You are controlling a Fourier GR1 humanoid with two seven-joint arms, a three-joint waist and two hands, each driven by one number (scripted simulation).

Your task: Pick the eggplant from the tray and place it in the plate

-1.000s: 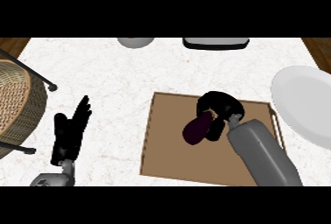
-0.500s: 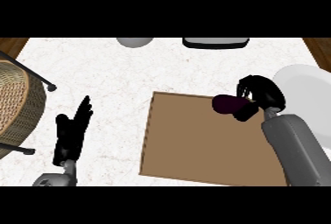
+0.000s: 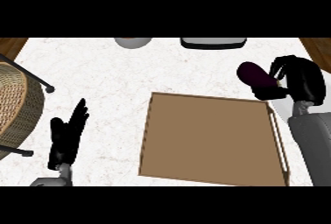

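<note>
- Nearest, at the lower left, the left hand (image 3: 66, 136) is seen over the white marbled bench (image 3: 110, 74), just left of the tray (image 3: 150, 131). Its fingers are kept straight and together, pointing away from the robot, and nothing is held in them.
- At the lower right, the grey right forearm (image 3: 310, 144) is raised along the tray's right rim and angled towards the far side.
- The brown tray is laid flat in the middle of the bench, between the two arms.
- Past the tray's far right corner, the right hand (image 3: 298, 81) is turned inward, with its fingers curled round the dark purple eggplant (image 3: 254, 75). The eggplant is thus carried off the tray, its rounded end projecting to the left of the hand.
- At the left edge, a wicker basket (image 3: 12, 105) on a dark frame is partly shown.
- Farthest away, a grey bowl (image 3: 132, 42) and a dark-rimmed dish (image 3: 213, 42) are cut off by the top edge of the view.
</note>
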